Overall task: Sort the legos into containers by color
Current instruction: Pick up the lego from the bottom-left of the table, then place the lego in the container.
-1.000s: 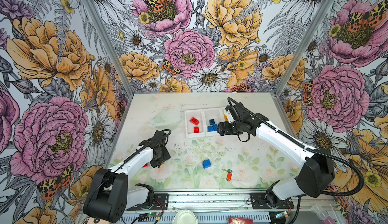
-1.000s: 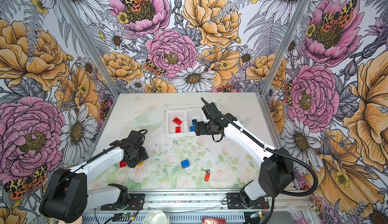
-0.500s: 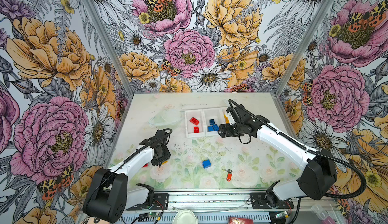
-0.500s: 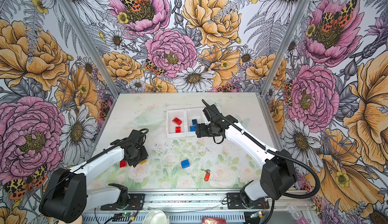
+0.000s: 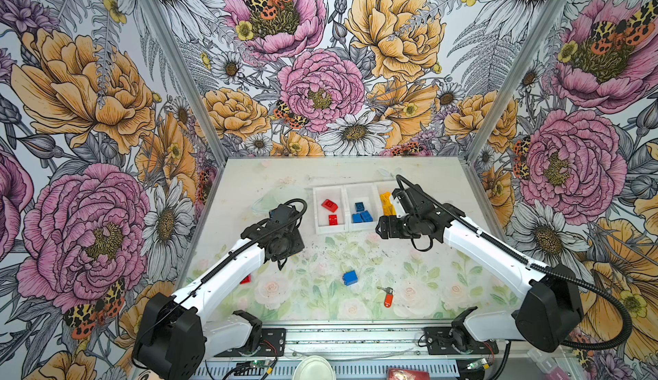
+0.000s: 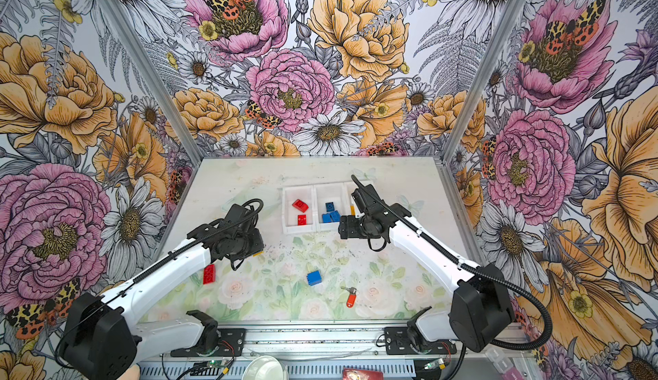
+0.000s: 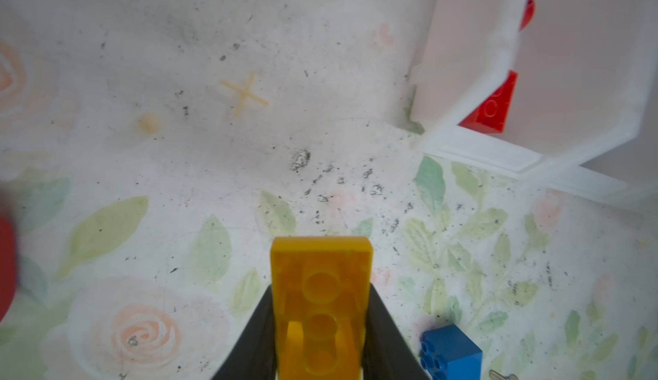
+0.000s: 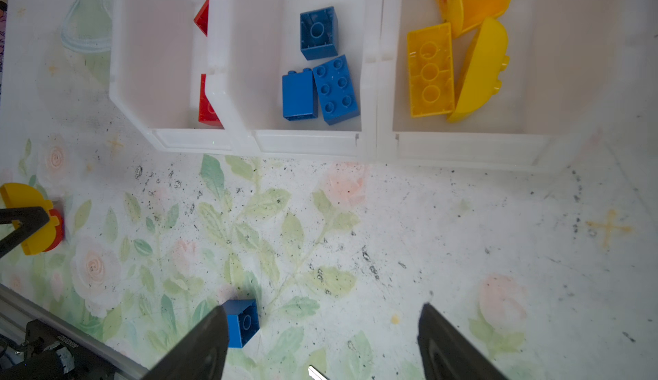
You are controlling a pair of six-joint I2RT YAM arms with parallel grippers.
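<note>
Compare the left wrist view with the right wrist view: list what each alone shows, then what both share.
Left wrist only: the underside of the yellow brick, close up between the left fingers. Right wrist only: the open right fingers, three blue bricks in the middle bin and the yellow-brick bin. Both: the loose blue brick, the red-brick bin and that held brick.

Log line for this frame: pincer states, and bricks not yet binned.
left pincer: shut on yellow brick | right pincer: open, empty | loose: blue brick, red brick | bins: colors kept separate
</note>
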